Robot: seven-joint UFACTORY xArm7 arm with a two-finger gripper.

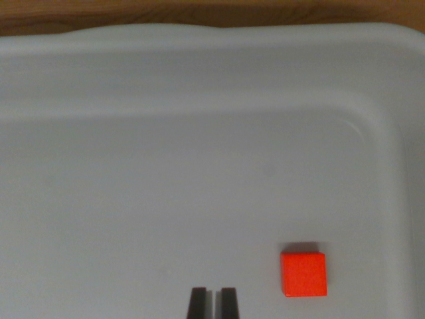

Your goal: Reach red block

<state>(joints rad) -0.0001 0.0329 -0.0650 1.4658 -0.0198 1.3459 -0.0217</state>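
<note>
One red block (304, 273) lies in the grey tub (199, 73), beside the nearly clenched, empty claw (213, 302).

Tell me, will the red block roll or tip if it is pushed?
The red block looks flat-sided and low, so it would probably slide, not roll. The tray floor looks smooth, so it may slip easily. It looks rigid.

The red block (304, 273) I am after sits in the lower right of the frame. It is a small cube, bright orange-red, plain on every face I can see. It lies flat on the pale grey floor of a tub, its edges nearly square to the frame. I look almost straight down on its top, and a thin strip of its far side shows darker along the upper edge. Nothing touches it.
</note>
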